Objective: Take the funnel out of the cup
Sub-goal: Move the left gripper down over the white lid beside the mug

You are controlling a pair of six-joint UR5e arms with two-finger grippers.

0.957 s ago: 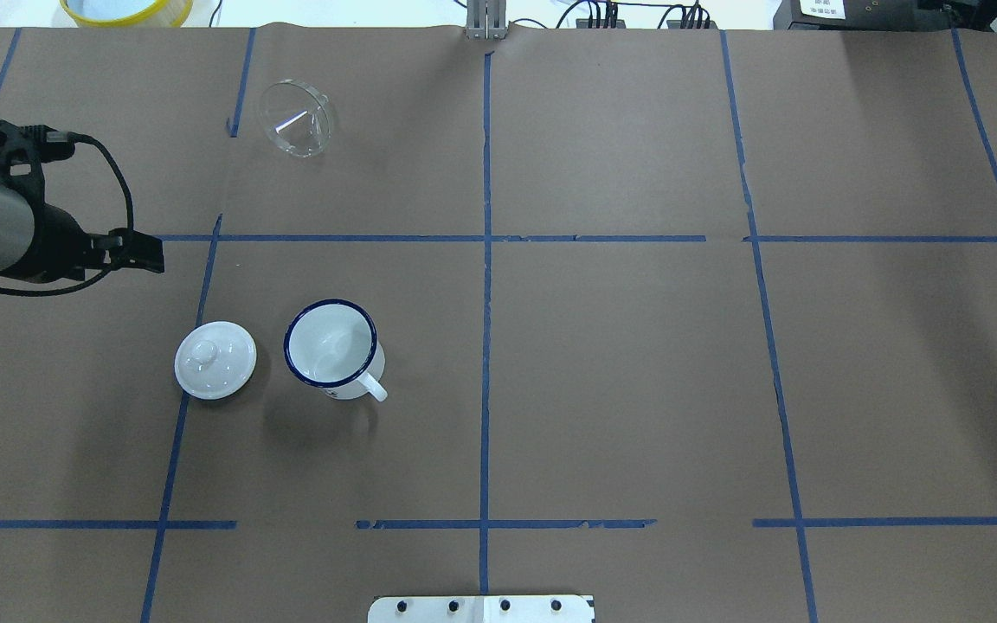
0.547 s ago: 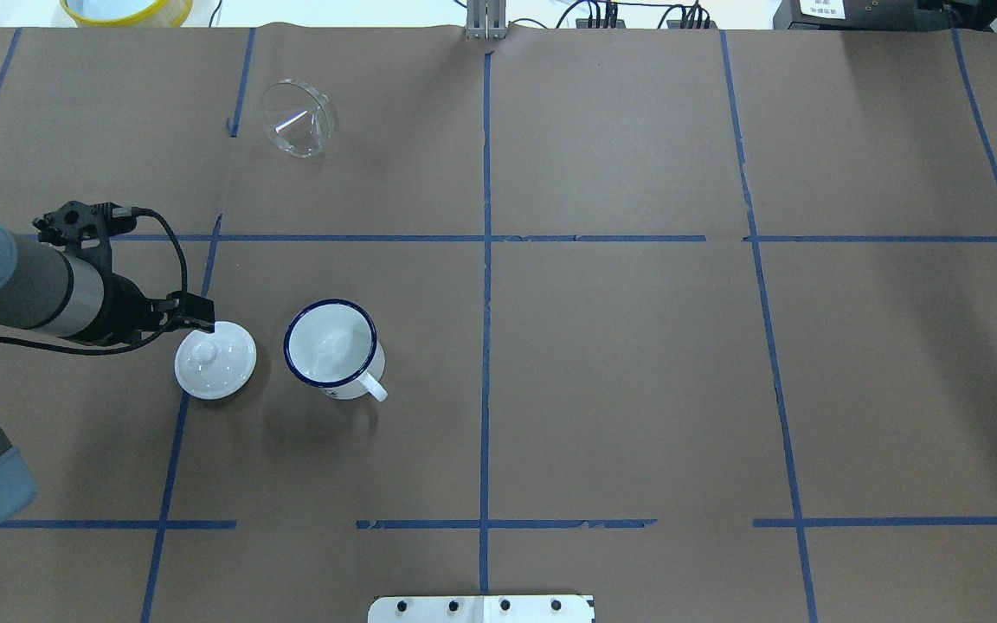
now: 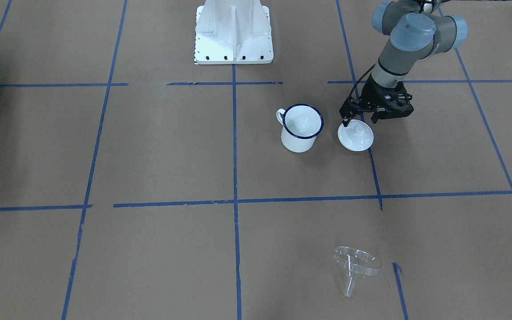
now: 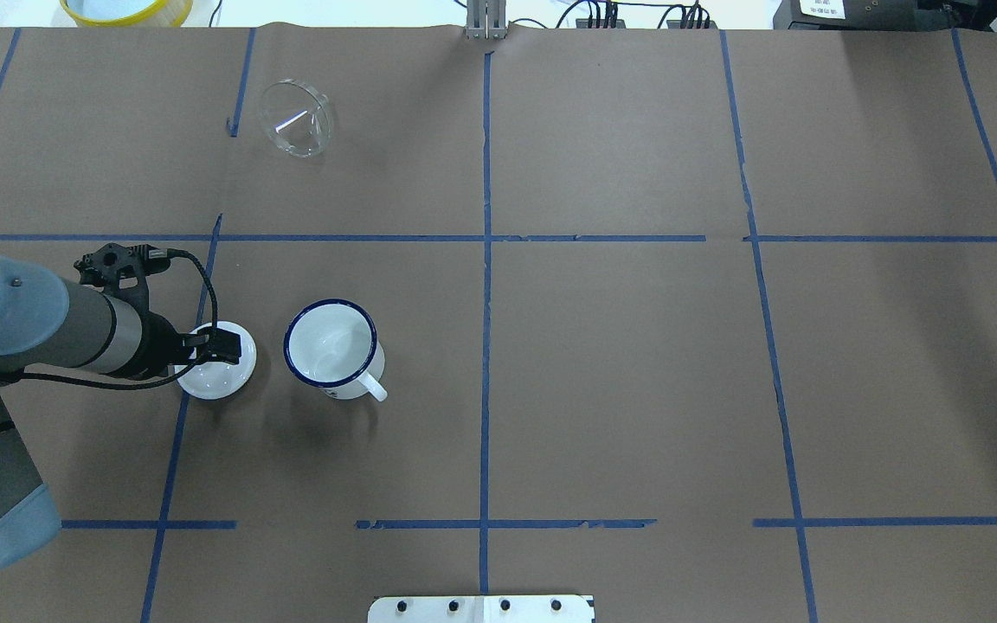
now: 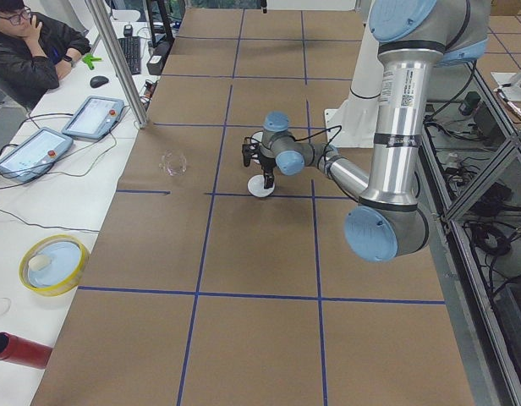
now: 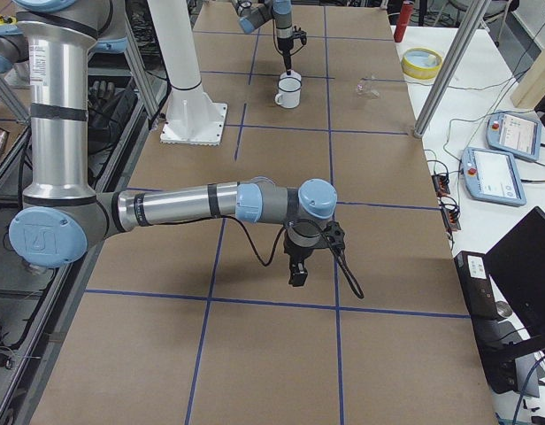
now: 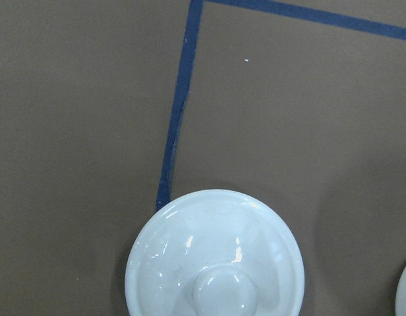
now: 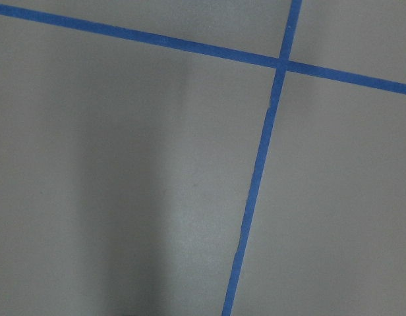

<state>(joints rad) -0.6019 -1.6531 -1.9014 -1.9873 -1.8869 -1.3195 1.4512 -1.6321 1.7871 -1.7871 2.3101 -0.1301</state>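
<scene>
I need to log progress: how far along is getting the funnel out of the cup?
Done: the funnel lies on its side on the table, well apart from the empty cup. In hand: nothing gripped; the left gripper hangs over the white lid. Left: nothing for the funnel.

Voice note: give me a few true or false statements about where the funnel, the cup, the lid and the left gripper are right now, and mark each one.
1. The funnel sits in the cup. False: it lies on its side on the table, well away from the cup.
2. The cup stands upright with nothing in it. True.
3. The white lid covers the cup. False: it rests on the table beside the cup, knob up.
4. The left gripper is over the lid. True.
5. The funnel lies between the cup and the lid. False: nothing lies between them.
</scene>
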